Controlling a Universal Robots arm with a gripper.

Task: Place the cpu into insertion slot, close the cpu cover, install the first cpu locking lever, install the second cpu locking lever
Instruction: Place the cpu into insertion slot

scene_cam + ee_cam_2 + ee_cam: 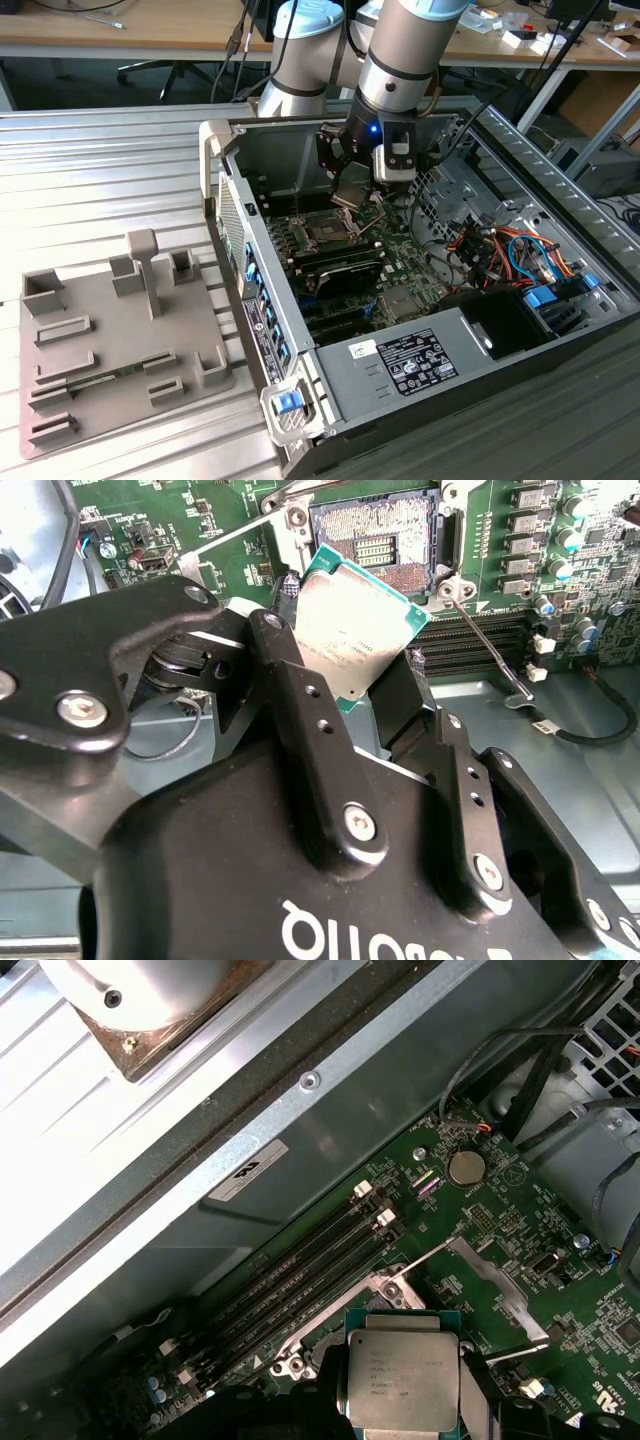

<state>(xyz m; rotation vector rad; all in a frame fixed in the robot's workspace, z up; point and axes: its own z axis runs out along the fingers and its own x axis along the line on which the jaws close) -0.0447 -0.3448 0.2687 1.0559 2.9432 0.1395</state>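
My gripper (348,188) is shut on the cpu (346,194), a thin square chip with a dull silver face. It holds the chip tilted in the air just above the green motherboard (400,262). In the second wrist view the cpu (350,628) sits between the black fingers (298,705), a short way off the insertion slot (375,538), which lies bare with its contact field showing. Two thin locking levers (230,535) (487,648) stand swung out on either side of the slot. In the first wrist view the cpu (403,1380) covers most of the slot, and the silver cpu cover (497,1285) stands flipped open.
The board lies in an open computer case (395,365) on a ribbed metal table. Black memory slots (300,1280) run beside the socket. Cables and drive bays (520,255) fill the case on the exterior view's right. A grey fixture plate (110,340) lies on the exterior view's left.
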